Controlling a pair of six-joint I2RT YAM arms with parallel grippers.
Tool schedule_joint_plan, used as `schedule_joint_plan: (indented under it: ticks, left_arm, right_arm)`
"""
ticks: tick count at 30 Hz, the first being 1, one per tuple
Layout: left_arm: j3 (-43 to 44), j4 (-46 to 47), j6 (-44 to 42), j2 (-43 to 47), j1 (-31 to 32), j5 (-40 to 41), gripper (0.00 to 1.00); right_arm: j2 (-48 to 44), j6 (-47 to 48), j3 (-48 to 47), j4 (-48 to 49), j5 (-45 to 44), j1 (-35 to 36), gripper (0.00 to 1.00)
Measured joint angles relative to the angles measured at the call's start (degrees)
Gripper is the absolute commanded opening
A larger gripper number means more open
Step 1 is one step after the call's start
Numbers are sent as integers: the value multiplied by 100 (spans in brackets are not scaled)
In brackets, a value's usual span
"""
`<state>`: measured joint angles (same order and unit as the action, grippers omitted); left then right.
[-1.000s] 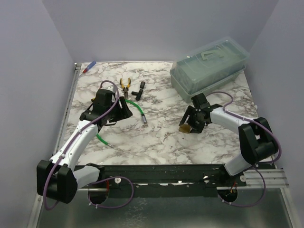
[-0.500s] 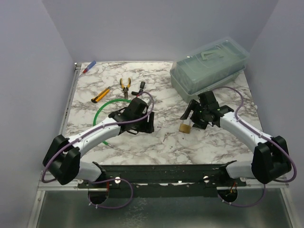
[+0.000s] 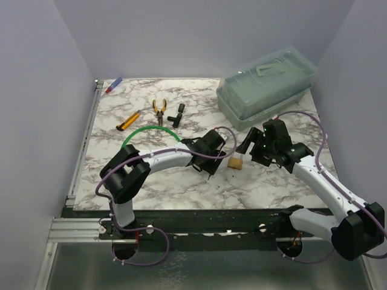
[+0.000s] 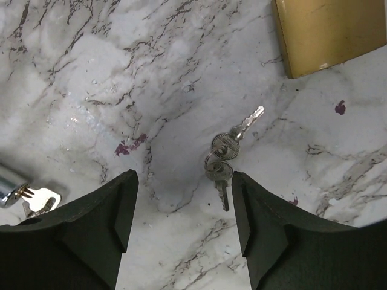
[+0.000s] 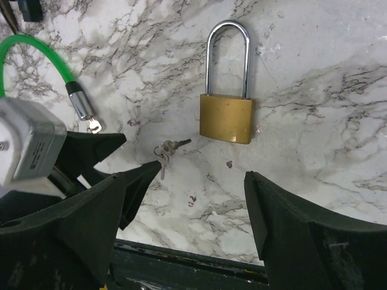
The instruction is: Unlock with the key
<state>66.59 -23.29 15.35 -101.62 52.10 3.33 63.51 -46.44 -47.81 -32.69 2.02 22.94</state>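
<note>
left wrist | left jaws (image 4: 183,181) spread wide, holding nothing, above tabletop (image 4: 121,72) | ringed keys (image 4: 222,158) lie flat between its fingers | silver piece (image 4: 39,199) outside them, beside green cord's (image 5: 36,45) metal end | brass padlock (image 4: 329,33) just beyond keys | right jaws (image 5: 202,181) wide apart, empty, near padlock

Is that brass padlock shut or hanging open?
The padlock looks shut: in the right wrist view both ends of its steel loop sit inside the brass body.
</note>
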Motion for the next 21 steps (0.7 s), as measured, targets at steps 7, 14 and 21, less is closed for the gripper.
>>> schedule_joint_plan:
  ticks: [7, 14, 21]
  left_arm:
    - [249, -4, -400, -398, 142, 216, 68]
    - [407, 11, -671, -658, 299, 236, 62]
    - [586, 15, -754, -815, 385, 280, 52]
  right_arm:
    - [-245, 59, 33, -173, -175, 0, 85]
    - [-341, 151, 33, -267, -302, 0, 85]
    - [-341, 175, 33, -341, -326, 0, 85]
